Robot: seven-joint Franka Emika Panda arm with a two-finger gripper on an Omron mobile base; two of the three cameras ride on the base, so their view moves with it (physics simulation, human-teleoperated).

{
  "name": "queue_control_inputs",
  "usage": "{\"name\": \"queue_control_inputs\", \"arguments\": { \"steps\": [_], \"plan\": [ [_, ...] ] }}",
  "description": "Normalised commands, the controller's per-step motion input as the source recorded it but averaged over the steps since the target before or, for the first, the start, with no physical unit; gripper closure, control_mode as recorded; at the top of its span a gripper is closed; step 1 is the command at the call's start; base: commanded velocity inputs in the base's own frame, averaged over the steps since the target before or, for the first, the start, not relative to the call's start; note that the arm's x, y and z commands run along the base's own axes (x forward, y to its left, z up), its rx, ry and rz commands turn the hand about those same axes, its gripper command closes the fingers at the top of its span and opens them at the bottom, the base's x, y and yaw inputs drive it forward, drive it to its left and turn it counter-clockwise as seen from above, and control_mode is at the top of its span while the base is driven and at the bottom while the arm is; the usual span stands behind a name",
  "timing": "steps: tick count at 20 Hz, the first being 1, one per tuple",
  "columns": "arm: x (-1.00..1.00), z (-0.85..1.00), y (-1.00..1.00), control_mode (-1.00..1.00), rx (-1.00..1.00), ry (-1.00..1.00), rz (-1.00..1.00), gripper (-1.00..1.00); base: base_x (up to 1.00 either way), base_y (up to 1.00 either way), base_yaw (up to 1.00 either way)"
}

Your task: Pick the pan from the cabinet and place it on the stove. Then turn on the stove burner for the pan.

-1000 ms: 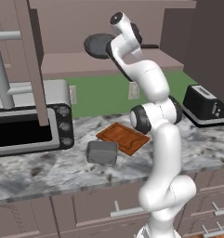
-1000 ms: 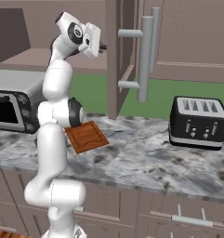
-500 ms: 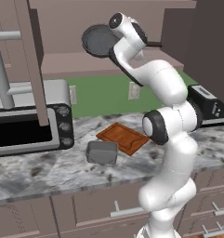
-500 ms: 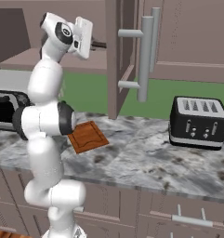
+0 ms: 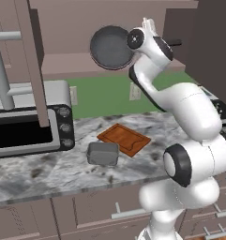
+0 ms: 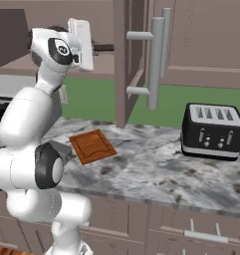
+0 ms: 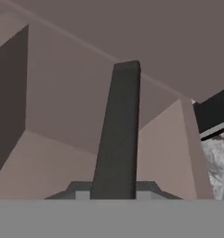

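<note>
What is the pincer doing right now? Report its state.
Pincer: shut on the pan handle, pan lifted in the air.

toaster [image 6: 214,131], cutting board [image 6: 93,146], open cabinet [image 6: 125,60]

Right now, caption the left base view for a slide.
White arm holds the dark pan aloft by its handle, above a counter with cutting board and tin.

pan [image 5: 110,47] handle behind wrist, toaster oven [image 5: 25,123] cropped left
</note>
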Motion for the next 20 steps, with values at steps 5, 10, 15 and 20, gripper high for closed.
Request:
{"name": "queue_control_inputs", "arguments": {
  "steps": [5,10,15,20],
  "plan": [
    [-1.00,-0.01,0.00,-1.00,0.01,-0.18,-0.01,1.00,0.00,0.00,0.00],
    [-0.96,-0.06,0.00,-1.00,0.02,-0.09,-0.03,1.00,0.00,0.00,0.00],
    [-0.75,-0.12,0.06,-1.00,0.00,-0.01,-0.01,1.00,0.00,0.00,0.00],
    [-0.63,-0.09,0.10,-1.00,0.01,-0.01,0.00,1.00,0.00,0.00,0.00]
  ]
}}
